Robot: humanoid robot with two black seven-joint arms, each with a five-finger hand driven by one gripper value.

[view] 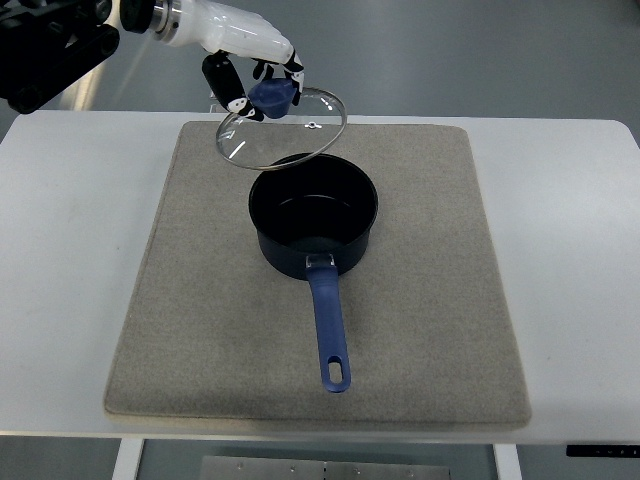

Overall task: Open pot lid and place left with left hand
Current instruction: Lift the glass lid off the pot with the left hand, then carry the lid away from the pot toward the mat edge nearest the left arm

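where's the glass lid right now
In the top view the glass lid is held by its blue knob in the left hand, lifted and tilted above the far-left rim of the pot.

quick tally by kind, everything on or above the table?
Pot: 1
Glass lid, held above the pot by the left hand: 1
Grey mat: 1
Total: 3

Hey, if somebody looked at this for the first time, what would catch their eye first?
Probably the glass lid, held tilted in the air by its blue knob in the left hand, over the far rim of the pot. Next, the open dark blue pot at the middle of the grey mat, its long handle pointing toward the robot.
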